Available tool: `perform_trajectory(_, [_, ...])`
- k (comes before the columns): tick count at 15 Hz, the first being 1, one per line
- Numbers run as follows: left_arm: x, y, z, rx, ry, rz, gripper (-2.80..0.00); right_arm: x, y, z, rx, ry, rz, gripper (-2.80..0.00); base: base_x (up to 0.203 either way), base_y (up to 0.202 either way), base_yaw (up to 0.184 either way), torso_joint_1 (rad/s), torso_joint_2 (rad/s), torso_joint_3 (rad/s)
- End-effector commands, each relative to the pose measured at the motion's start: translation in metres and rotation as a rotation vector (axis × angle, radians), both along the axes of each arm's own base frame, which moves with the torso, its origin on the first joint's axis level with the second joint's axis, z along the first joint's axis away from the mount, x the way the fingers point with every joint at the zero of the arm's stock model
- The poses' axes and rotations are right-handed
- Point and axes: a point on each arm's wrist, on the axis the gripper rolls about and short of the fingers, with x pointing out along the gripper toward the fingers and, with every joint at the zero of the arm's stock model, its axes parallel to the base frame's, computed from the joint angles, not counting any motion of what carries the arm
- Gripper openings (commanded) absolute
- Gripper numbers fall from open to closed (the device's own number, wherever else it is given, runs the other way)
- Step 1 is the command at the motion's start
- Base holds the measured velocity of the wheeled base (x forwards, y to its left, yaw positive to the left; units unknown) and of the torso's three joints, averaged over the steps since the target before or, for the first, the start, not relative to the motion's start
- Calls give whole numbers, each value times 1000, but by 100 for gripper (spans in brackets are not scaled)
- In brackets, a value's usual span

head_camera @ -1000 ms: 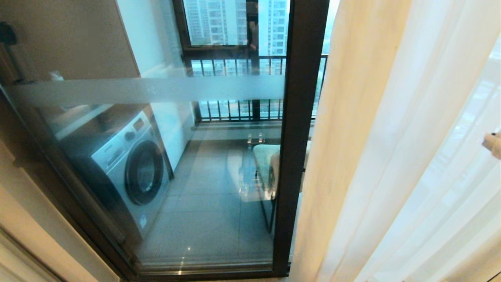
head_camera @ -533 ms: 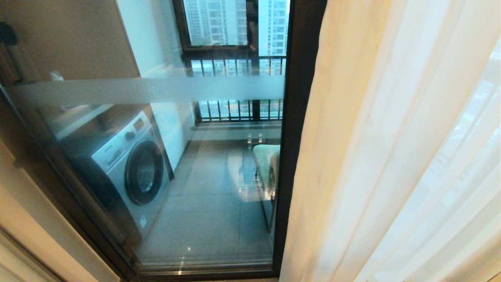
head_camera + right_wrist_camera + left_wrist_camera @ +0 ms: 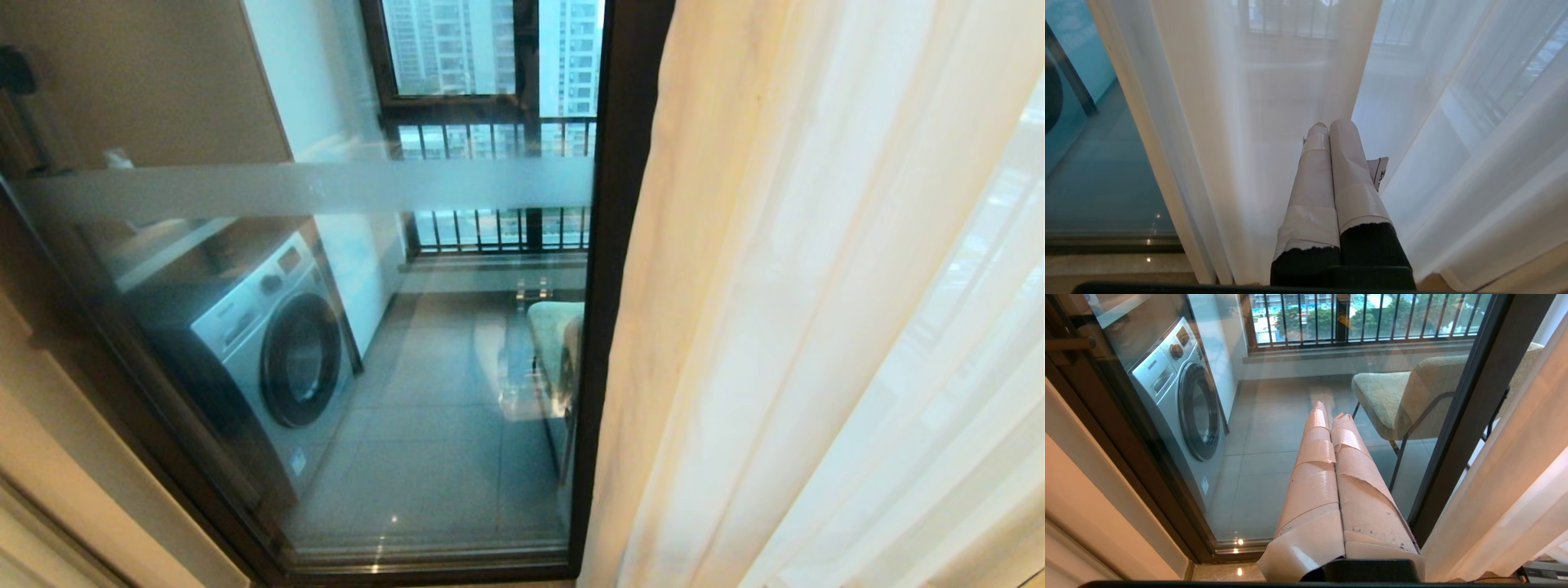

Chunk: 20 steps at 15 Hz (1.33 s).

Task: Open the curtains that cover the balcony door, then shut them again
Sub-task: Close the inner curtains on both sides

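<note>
While the left gripper point(image 3: 1331, 416) points at the bare glass of the balcony door point(image 3: 343, 343), jaws pressed together and empty, the right gripper point(image 3: 1327, 124) faces the curtains point(image 3: 1257, 122), jaws likewise together, sheer folds just ahead of its tips, pinching nothing.

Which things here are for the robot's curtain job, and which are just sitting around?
For the job:
- the curtains, bunched to the right of the glass
- the balcony door, its left pane uncovered
- the right gripper, shut, beside the sheer fabric
- the left gripper, shut, pointing at the glass

Just sitting around:
- the washing machine
- the chair
- the railing
</note>
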Motion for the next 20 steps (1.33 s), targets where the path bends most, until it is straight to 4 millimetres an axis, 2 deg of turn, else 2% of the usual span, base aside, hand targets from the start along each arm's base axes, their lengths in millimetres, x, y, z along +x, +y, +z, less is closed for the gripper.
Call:
perform_trajectory(1, [0, 0, 0, -1, -1, 0, -280, -18, -2, -19, -7, -34, -2, -280, 0, 0, 0, 0, 0, 0])
perform_trajectory(6, [0, 0, 0, -1, -1, 0, -280, -42, 0, -53, -36, 80, 50, -280, 0, 0, 0, 0, 0, 0])
perform_trajectory(9, [0, 0, 0, -1, -1, 0, -280, -51, 1, -61, -54, 56, 77, -280, 0, 0, 0, 0, 0, 0])
perform_trajectory(13, [0, 0, 0, -1, -1, 0, -280, -60, 1, -65, -58, -33, 85, -280, 0, 0, 0, 0, 0, 0])
perform_trajectory(20, [0, 0, 0, -1, -1, 0, -280, -60, 1, -66, -21, -38, 82, -280, 0, 0, 0, 0, 0, 0])
